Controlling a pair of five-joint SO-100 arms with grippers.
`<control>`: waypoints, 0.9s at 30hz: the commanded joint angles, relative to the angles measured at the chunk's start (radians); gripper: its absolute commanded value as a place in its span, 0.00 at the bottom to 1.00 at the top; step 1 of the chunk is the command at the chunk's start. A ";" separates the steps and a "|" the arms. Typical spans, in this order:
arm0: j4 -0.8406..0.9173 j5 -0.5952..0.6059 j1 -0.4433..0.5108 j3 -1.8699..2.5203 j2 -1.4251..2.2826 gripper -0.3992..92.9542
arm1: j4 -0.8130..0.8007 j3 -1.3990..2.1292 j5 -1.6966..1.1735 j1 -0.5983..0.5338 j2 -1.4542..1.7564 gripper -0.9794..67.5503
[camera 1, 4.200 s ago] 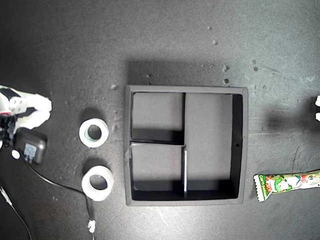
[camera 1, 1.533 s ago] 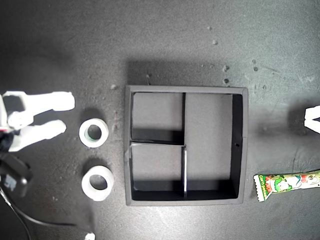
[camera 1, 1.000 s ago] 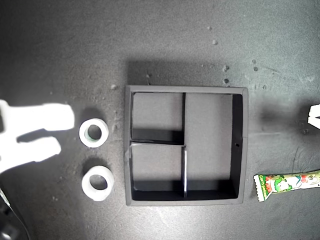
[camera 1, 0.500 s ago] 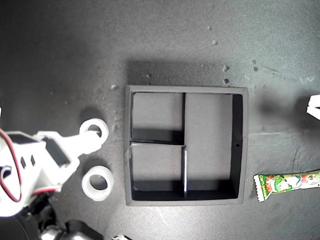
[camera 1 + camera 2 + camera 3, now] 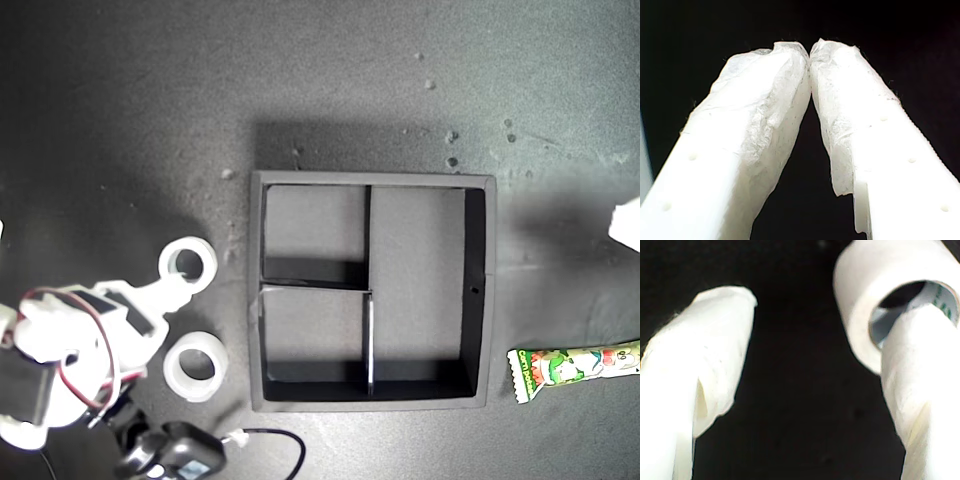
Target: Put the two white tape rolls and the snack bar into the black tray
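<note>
Two white tape rolls lie left of the black tray (image 5: 370, 179) in the exterior view, the upper tape roll (image 5: 188, 263) and the lower tape roll (image 5: 196, 366). My second gripper (image 5: 815, 315) is open at the upper tape roll (image 5: 865, 295). One finger (image 5: 920, 370) has its tip at the roll's hole, and the other finger stands well apart from it. That arm (image 5: 80, 345) fills the exterior view's lower left. The snack bar (image 5: 575, 368) lies right of the tray. My first gripper (image 5: 810, 50) is shut on nothing, showing only as a white tip (image 5: 628, 220) at the exterior view's right edge.
My second arm's black wrist camera (image 5: 185, 455) and its cable (image 5: 270, 440) are near the exterior view's bottom edge, below the lower roll. The tray's compartments hold nothing. White specks dot the dark tabletop above the tray.
My second arm swung down into the exterior view's lower left and brought a finger to the upper tape roll. The arm's wrist camera and cable moved along with it. The first gripper hardly moved.
</note>
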 commanded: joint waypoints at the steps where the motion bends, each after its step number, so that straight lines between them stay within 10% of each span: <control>1: -0.051 0.005 -0.018 0.002 -0.031 0.22 | -0.023 -0.110 -0.074 -0.037 -0.003 0.10; 27: -0.034 -0.005 -0.144 0.135 0.006 0.24 | -0.149 -0.075 -0.276 -0.230 -0.011 0.29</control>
